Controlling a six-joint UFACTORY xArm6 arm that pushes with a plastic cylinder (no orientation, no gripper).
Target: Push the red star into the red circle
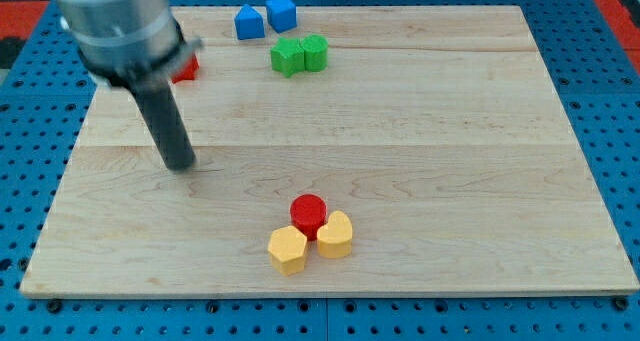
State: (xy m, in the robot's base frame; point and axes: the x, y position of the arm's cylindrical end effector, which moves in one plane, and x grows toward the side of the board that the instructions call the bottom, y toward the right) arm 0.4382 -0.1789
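Observation:
The red circle [308, 214] sits near the view's bottom middle, touching two yellow blocks. The red star [185, 69] is at the view's upper left, mostly hidden behind the arm's body, so only a red edge shows. My tip [181, 165] rests on the board below the red star and well to the left of and above the red circle. It touches no block.
A yellow hexagon [288, 249] and a yellow rounded block [335, 235] sit against the red circle. Two blue blocks [265, 18] and two green blocks [299, 54] are at the view's top. The wooden board [450, 161] lies on a blue pegboard.

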